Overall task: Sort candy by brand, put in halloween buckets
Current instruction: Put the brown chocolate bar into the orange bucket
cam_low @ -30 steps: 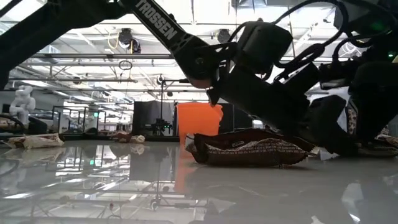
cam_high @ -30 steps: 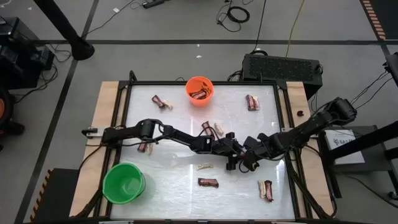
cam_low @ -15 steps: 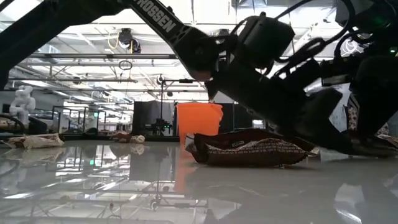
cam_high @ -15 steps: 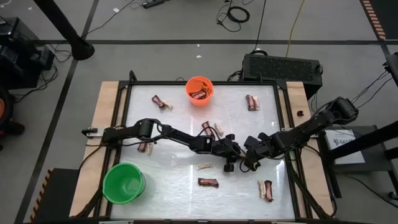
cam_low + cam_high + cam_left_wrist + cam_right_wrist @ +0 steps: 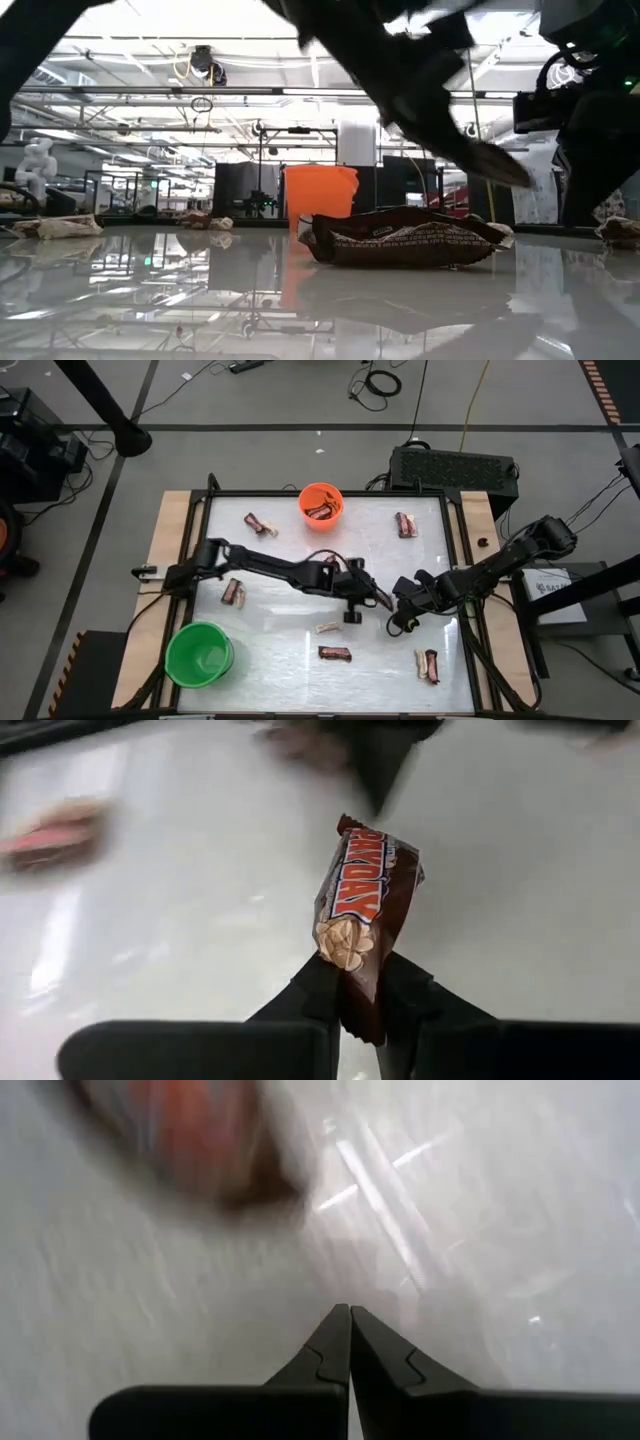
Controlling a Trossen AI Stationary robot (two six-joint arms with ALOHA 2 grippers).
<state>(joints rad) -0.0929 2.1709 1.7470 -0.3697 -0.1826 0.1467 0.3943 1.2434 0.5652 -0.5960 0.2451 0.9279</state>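
My left fingers [image 5: 352, 1005] were pinched on one end of a brown Payday bar [image 5: 363, 910], the rest of it sticking out past the tips above the white worktop [image 5: 180, 920]. My right fingers [image 5: 350, 1342] were pressed together on nothing, just off the worktop. From the high view, the left gripper [image 5: 368, 593] hung near the worktop's middle, well short of the orange bucket [image 5: 321, 506] at the far edge, and the right gripper [image 5: 398, 622] sat just beside it, farther from that bucket. Only that view showed the green bucket [image 5: 199, 654] at the near left corner; it also showed loose candy [image 5: 335, 653] scattered about. The low view showed a dark wrapped bar [image 5: 405, 238] lying in front of the orange bucket.
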